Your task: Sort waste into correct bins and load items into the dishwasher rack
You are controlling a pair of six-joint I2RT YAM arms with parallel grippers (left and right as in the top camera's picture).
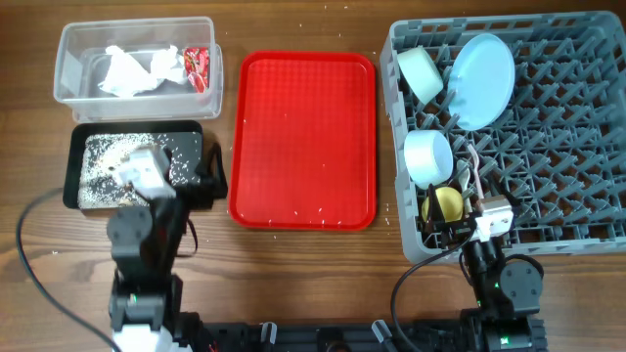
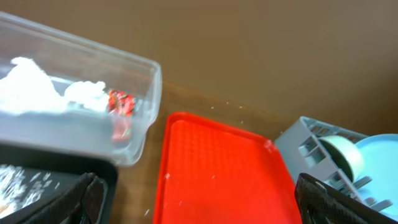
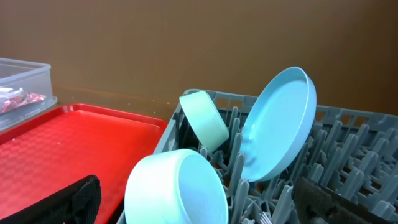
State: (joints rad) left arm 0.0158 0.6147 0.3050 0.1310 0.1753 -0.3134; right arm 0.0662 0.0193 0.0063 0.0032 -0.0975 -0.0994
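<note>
**Q:** Dishwasher rack (image 1: 577,186): where is it placed?

**A:** It is set at the table's right end, the largest thing in view.

**Q:** How are the arms posed?

**A:** The left arm is stretched forward over the black tray (image 1: 73,166), and the left gripper (image 2: 199,186) is aimed towards the clear tub (image 1: 61,68) and the red tray (image 1: 303,137). Its fingers are spread wide and nothing is grasped. The right arm is raised at the rack's front-left corner. The right gripper (image 3: 208,199) is likewise spread apart, and nothing is held.

**Q:** What is loaded in the rack?

**A:** A pale blue plate (image 1: 484,78) is stood tilted on edge among the pegs. A pale green bowl (image 1: 421,70) is lodged beside it, and a pale blue bowl (image 1: 427,156) is tipped on its side nearer the front. A yellow cup (image 1: 448,202) is tucked into the front-left corner.

**Q:** And the waste?

**A:** White tissue (image 1: 137,70) and a red wrapper (image 1: 197,65) are kept in the tub. Rice grains (image 1: 103,161) are scattered in the black tray.
</note>
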